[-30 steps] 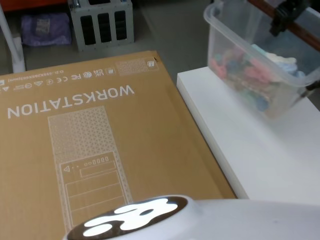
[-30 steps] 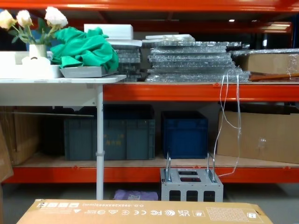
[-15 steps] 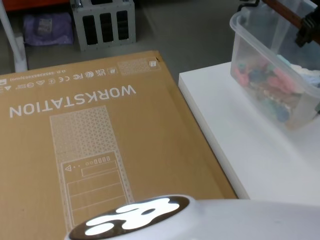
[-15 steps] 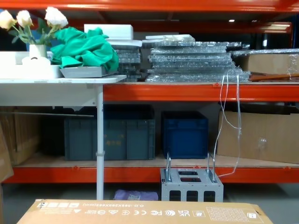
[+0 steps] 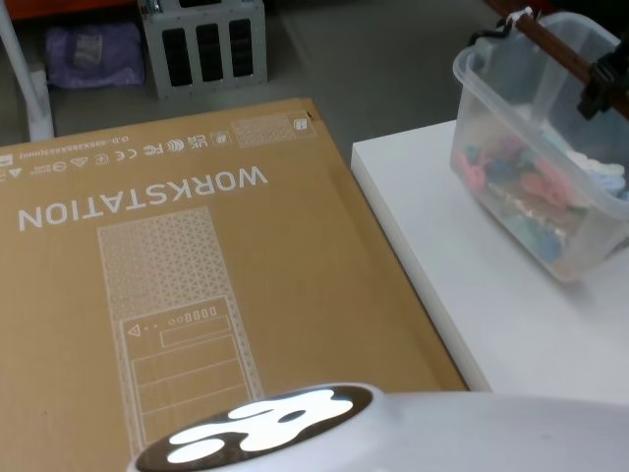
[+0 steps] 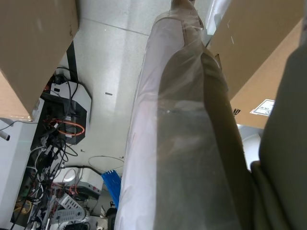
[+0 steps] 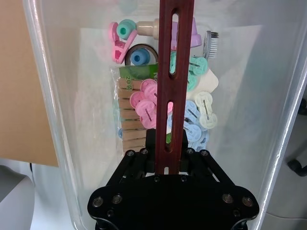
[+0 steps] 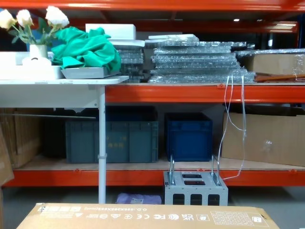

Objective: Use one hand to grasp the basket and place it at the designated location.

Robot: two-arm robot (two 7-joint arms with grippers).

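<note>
One hand — the right — gripped the handle of the basket over the white surface.

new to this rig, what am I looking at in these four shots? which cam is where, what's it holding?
It is a two-armed robot with a camera on its head, its chest and each wrist.

Head view: looks down at a large brown cardboard box printed WORKSTATION beside a white tabletop. Over the tabletop is the basket, a translucent whitish plastic tub holding small pastel plastic clips.

Right wrist view: looks along the black two-finger right gripper, which is shut on the tub's reddish-brown slotted bar handle.

Left wrist view: the left arm hangs low beside the cardboard, over the floor and a tangle of cables. I cannot tell the state of its gripper.

Chest view: looks forward at orange warehouse shelving with blue and grey crates.
</note>
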